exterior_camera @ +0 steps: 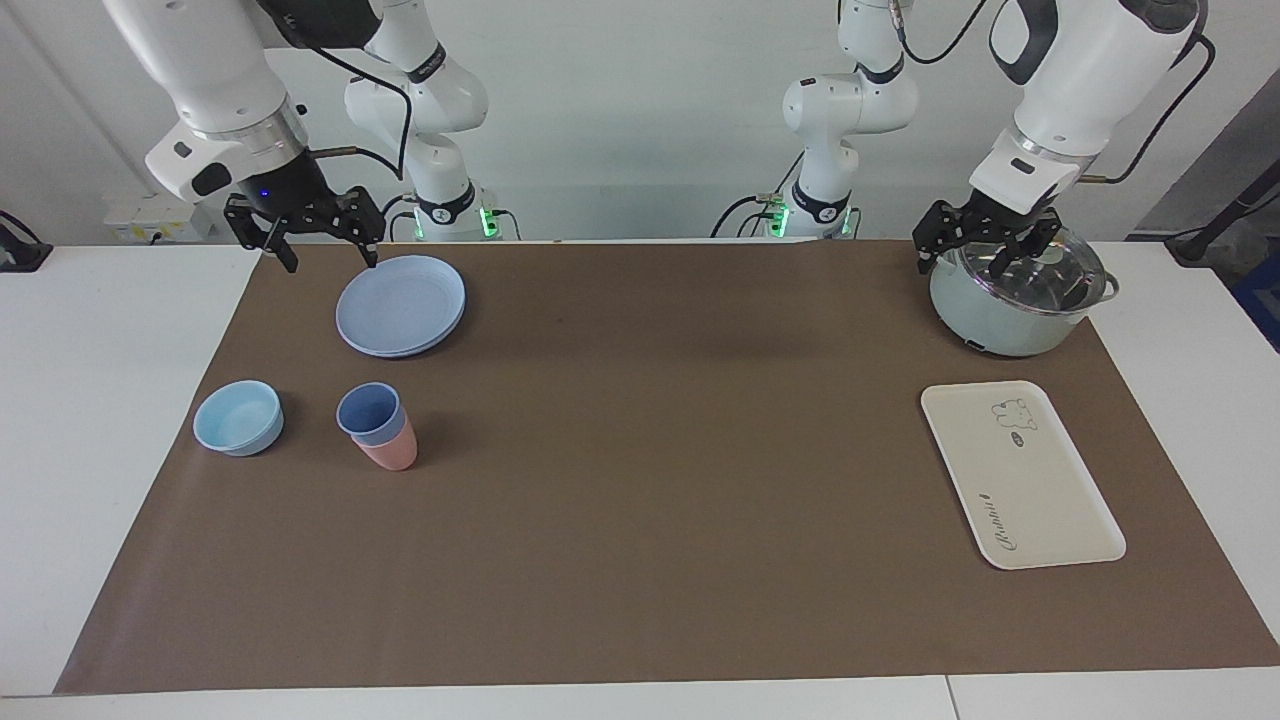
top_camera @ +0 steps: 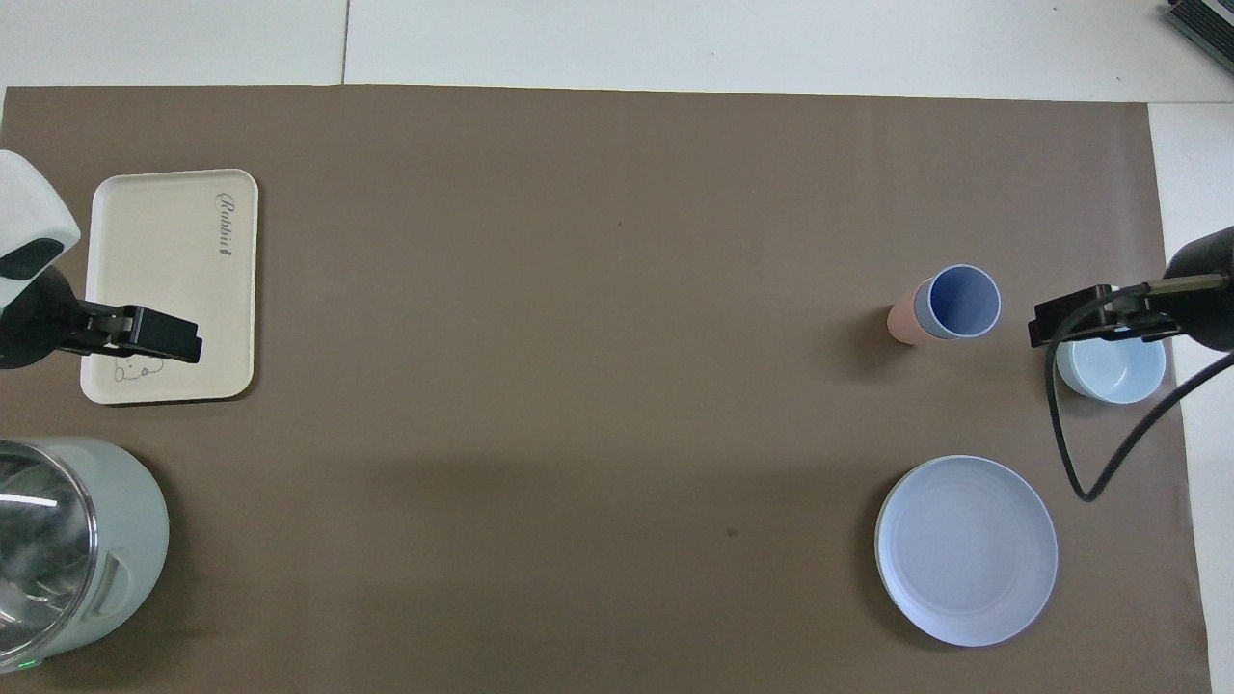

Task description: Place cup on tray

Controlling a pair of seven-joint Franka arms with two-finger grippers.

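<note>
The periwinkle-blue cup (exterior_camera: 368,410) (top_camera: 960,301) sits nested inside a pink cup (exterior_camera: 393,456) (top_camera: 902,324) on the brown mat, toward the right arm's end of the table. The cream tray (exterior_camera: 1020,480) (top_camera: 174,251), with a bear drawing and script lettering, lies flat and bare toward the left arm's end. My right gripper (exterior_camera: 330,258) (top_camera: 1072,322) hangs open in the air high above the cups, holding nothing. My left gripper (exterior_camera: 962,262) (top_camera: 159,337) hangs open high above the mat by the tray, also with nothing in it. Both are well apart from the cup.
A round blue plate (exterior_camera: 400,305) (top_camera: 966,549) lies nearer to the robots than the cups. A shallow light-blue bowl (exterior_camera: 238,417) (top_camera: 1113,371) stands beside the cups. A pale-green pot with a glass lid (exterior_camera: 1015,300) (top_camera: 67,549) stands nearer to the robots than the tray.
</note>
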